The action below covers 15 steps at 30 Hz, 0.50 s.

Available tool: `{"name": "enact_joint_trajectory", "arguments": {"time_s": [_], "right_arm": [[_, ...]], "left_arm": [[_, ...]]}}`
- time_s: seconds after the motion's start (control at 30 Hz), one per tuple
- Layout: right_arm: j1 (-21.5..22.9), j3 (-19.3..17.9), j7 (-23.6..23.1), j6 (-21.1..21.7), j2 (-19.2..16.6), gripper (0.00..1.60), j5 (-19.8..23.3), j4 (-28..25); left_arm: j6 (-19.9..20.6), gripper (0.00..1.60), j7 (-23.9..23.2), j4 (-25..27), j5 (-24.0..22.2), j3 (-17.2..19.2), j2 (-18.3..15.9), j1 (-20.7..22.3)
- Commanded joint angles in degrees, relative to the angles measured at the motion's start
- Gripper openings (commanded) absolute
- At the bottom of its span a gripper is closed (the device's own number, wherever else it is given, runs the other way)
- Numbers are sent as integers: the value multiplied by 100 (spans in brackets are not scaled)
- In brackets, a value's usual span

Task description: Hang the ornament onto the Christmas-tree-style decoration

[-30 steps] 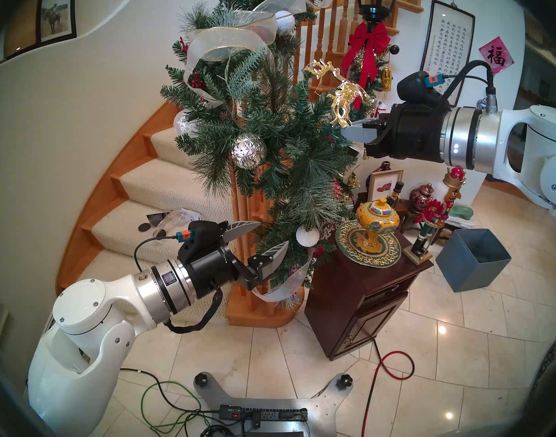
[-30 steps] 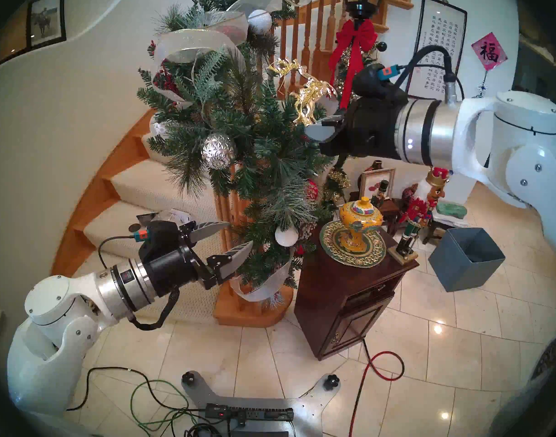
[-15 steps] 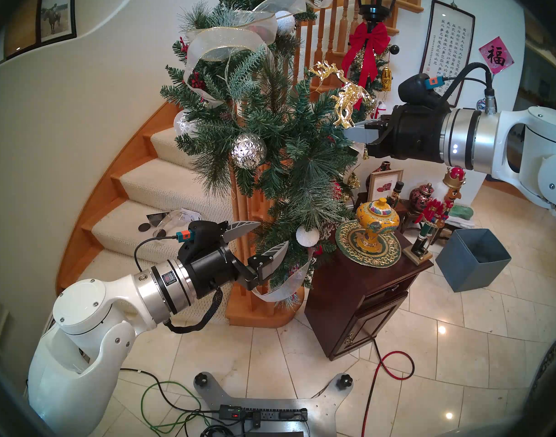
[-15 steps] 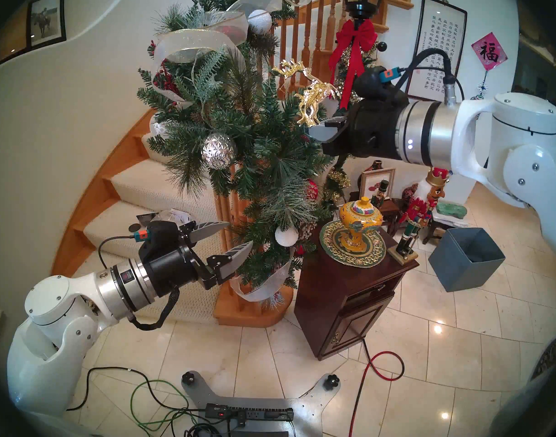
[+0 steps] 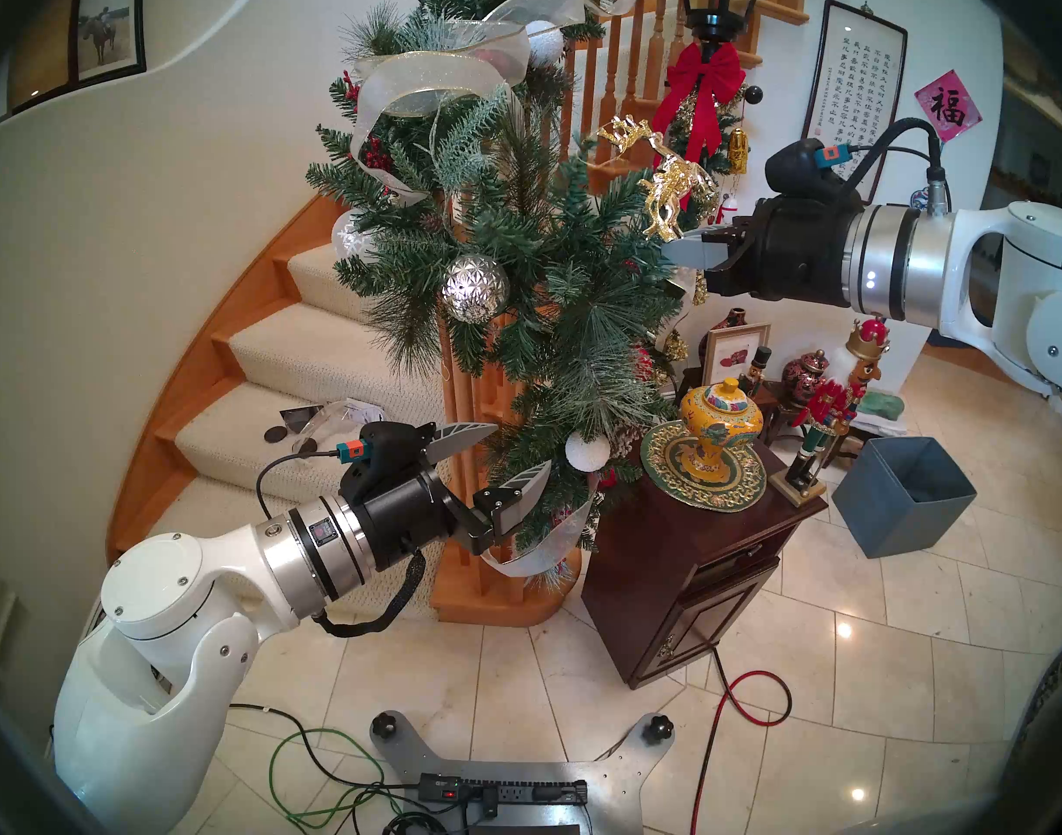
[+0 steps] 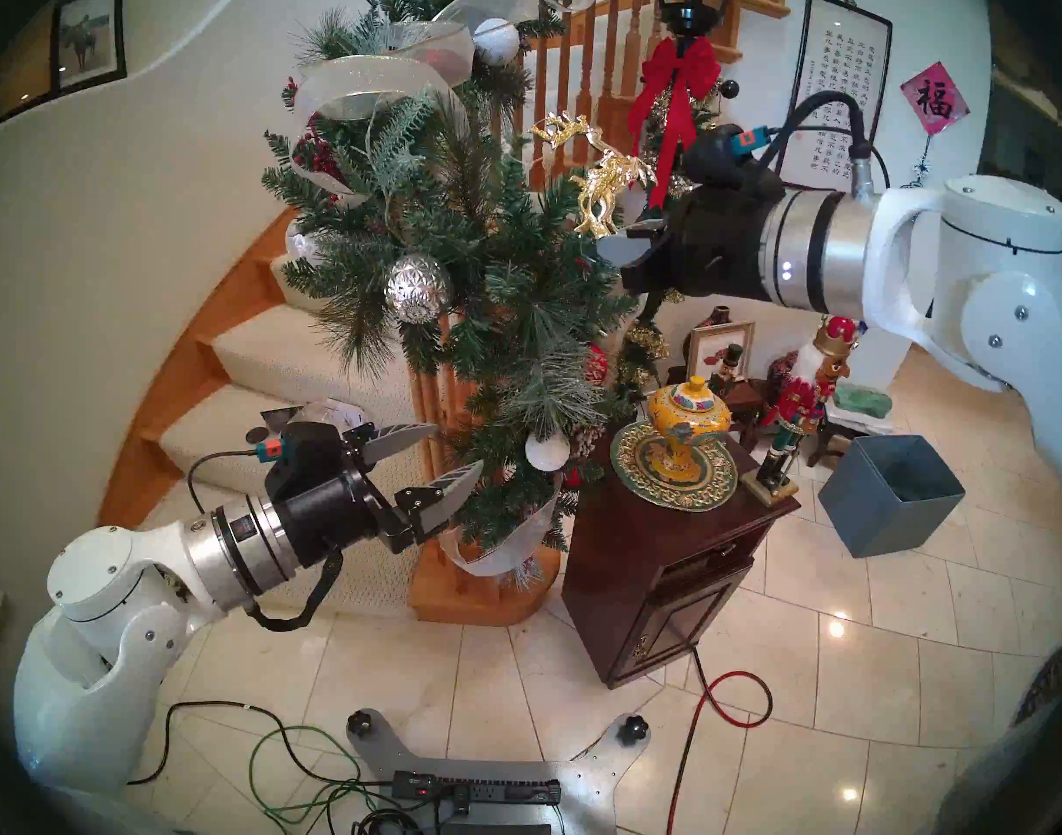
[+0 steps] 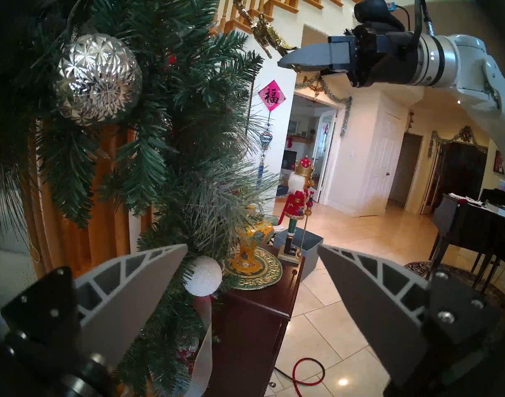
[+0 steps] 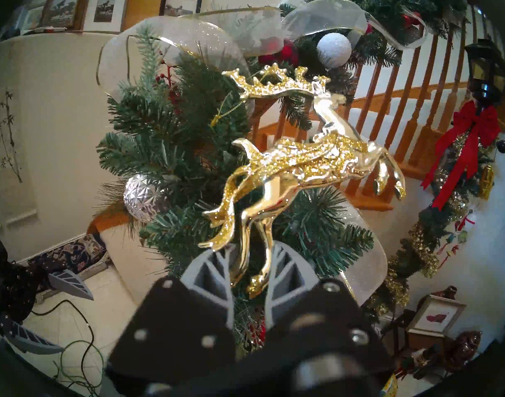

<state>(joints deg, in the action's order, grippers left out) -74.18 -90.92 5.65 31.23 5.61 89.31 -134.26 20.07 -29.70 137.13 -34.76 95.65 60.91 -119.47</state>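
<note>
The ornament [image 5: 667,195] is a shiny gold reindeer standing upright, its hind legs pinched in my shut right gripper [image 5: 676,250] at the upper right edge of the Christmas-tree-style decoration [image 5: 516,243], a bushy green garland on the stair post. In the right wrist view the ornament [image 8: 302,164] rises from the right gripper [image 8: 249,261], and its thin string loop [image 8: 225,112] lies against the needles; whether it is hooked I cannot tell. My left gripper [image 5: 522,445] is open and empty, low beside the garland's lower branches.
A faceted silver ball [image 5: 475,286] and a white snowy ball [image 5: 587,450] hang in the garland. A dark wooden cabinet [image 5: 697,544] with a yellow vase [image 5: 721,430] and a nutcracker [image 5: 829,406] stands under the right arm. A grey box [image 5: 902,496] and cables [image 5: 751,695] lie on the floor.
My right gripper has drifted a little to the right with the ornament, easing it away from the garland. The left arm has not moved.
</note>
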Motion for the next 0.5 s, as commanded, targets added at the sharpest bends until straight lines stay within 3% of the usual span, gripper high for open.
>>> {"name": "enact_joint_trajectory", "arguments": {"time_s": [0.0, 0.47], "right_arm": [[128, -23, 0, -27, 14, 0, 1, 32], [204, 55, -1, -21, 27, 0, 3, 116]], "left_arm": [[-7, 160, -3, 24, -2, 4, 0, 14], [-8, 160, -3, 28, -2, 5, 0, 16]]}}
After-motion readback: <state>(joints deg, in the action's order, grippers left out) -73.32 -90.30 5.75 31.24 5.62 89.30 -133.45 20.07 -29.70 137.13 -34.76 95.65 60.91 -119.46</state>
